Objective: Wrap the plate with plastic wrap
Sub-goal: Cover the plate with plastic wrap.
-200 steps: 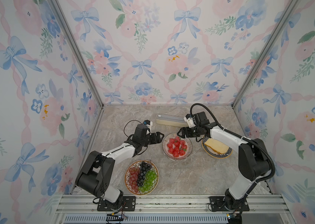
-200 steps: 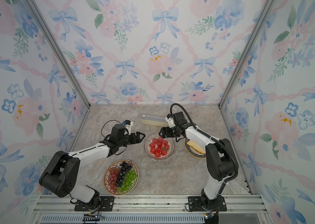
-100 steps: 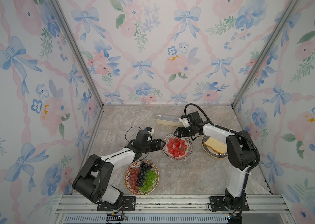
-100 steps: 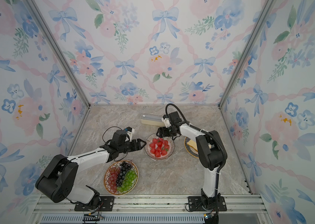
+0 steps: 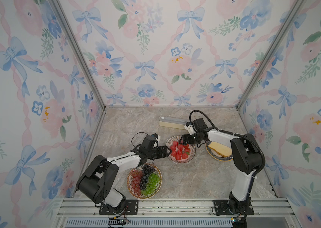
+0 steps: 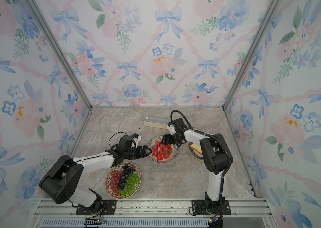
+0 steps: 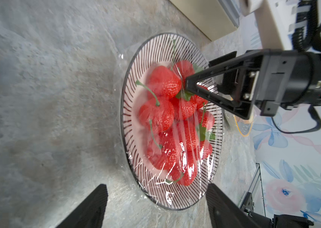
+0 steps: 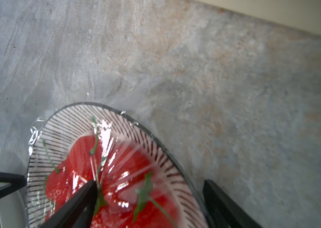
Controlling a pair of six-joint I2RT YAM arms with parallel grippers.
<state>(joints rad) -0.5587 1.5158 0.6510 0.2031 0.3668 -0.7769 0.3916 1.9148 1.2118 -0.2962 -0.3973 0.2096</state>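
The floral walls closed around a grey marbled table [image 5: 195, 181]. The left gripper [image 5: 167, 153] stood with its jaws wide apart and empty, low over the table, just at the rim of the strawberry plate [image 5: 191, 158] on the side toward the table's left edge. The right gripper [image 5: 181, 141] was also spread open and held nothing. It came from the right-edge side, and in the left wrist view one of its fingers [image 7: 193, 83] seemed to lie on the film above the fruit.

So the plate lay between the two grippers, near the middle of the table, and the right one was closer to it. The plastic wrap [image 7: 187, 163] already covered the strawberries and hung past the rim onto the table. Probably the next move was to press these loose edges down around the rim, each arm on its own side.

The wrap box [image 5: 172, 122] lay farther off, its long axis about parallel to the back edge. A grape plate [image 5: 131, 190] stood near the front edge, and a bread plate [image 5: 215, 156] toward the right edge.
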